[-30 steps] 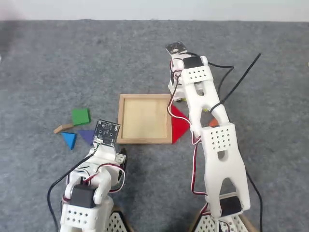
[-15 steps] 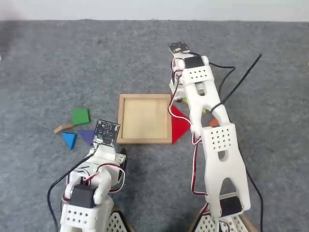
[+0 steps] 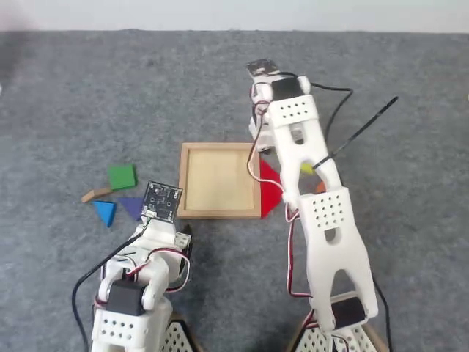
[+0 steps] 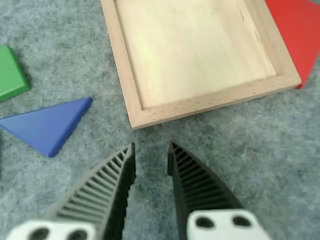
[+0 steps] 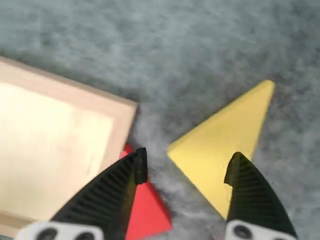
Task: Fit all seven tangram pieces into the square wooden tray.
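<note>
The square wooden tray lies mid-table with nothing inside it. A red triangle rests against its right rim. Beside the red one sits a yellow triangle, with an orange piece just behind the arm. My right gripper hangs open above the gap between the tray's far right corner and the yellow triangle, holding nothing. My left gripper stands narrowly open and empty just short of the tray's near rim. A blue triangle and a green square lie to its left.
Left of the tray sit the green square, a wood-coloured piece, a light blue triangle and a darker blue triangle. Grey carpet covers the table. The right arm's white links stretch over the table to the right of the tray.
The right arm has swung slightly left toward the tray's far right corner, with the yellow triangle still mostly hidden in the high view. The left arm has not moved.
</note>
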Robot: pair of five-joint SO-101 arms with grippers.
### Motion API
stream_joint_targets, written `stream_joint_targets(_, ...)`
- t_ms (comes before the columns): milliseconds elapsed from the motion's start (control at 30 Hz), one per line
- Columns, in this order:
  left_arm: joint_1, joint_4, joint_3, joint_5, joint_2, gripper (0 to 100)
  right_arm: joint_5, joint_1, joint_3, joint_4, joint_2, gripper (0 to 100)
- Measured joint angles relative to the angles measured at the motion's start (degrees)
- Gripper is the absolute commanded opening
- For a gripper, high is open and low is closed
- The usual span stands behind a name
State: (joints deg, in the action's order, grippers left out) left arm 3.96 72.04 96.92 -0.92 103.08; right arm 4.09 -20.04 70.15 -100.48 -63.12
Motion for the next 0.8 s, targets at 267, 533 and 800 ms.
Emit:
stream_joint_targets(267,0.0,0.0,0.0,0.0,0.0,10,-1.14,-1.85,0.53,0.0,0.0,29.7)
stream_joint_targets(533,0.0,0.0,0.0,0.0,0.0,10,0.09,1.85,0.35,-0.09,0.0,35.8)
stream_joint_targets(800,0.0,0.0,0.0,0.0,0.0,10,0.44,2.02,-0.97,0.0,-0.62,35.8)
